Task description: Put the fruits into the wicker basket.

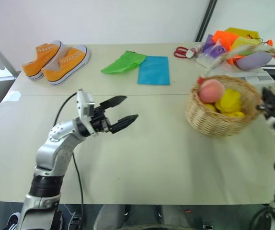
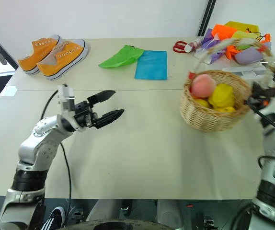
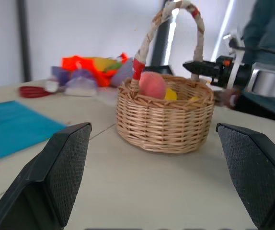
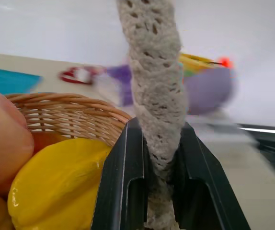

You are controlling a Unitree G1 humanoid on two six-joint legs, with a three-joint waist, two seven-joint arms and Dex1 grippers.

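Pinching the white-wrapped handle [image 4: 153, 96] of the wicker basket [image 1: 222, 115], the right gripper's [image 4: 155, 191] fingers [image 4: 120, 187] are closed on it at the basket's right side. The left gripper's [image 1: 120, 112] fingers [image 1: 114, 101] are spread wide and hold nothing, hovering over the bare tabletop [image 1: 152, 158] well left of the basket. Inside the basket lie a pink peach [image 1: 211, 90] and a lumpy yellow fruit [image 1: 229, 101]. Behind, near the tabletop's far edge, sit orange sneakers [image 1: 56, 60], a green cloth [image 1: 124, 62] and a blue cloth [image 1: 154, 70].
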